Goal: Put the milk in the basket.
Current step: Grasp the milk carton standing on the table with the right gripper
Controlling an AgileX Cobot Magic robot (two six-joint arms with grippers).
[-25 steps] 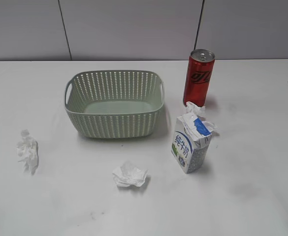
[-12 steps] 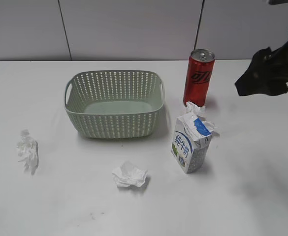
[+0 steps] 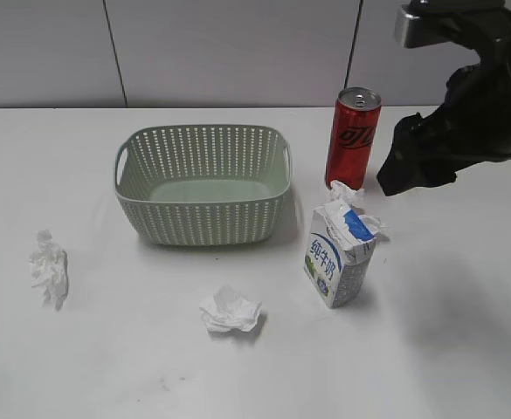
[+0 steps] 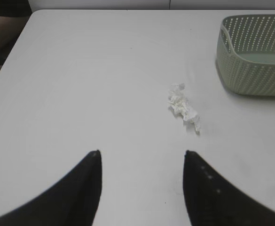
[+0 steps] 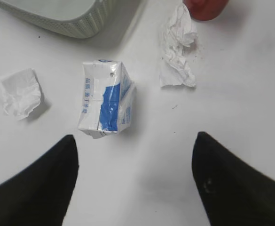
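L gripper (image 4: 142, 188) hung with jaws apart over bare table (image 4: 81, 84); paper ball (image 4: 183, 106) lay ahead, basket (image 4: 255, 66) further ahead-right. Milk (image 3: 338, 253) stood upright on table, below and left of R gripper (image 3: 417, 166), right of basket, not inside. R gripper's jaws were spread, nothing between; can (image 3: 352, 138) just left.

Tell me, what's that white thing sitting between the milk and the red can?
A crumpled paper ball lies between the milk and the red can, right behind the carton. The exterior view shows it.
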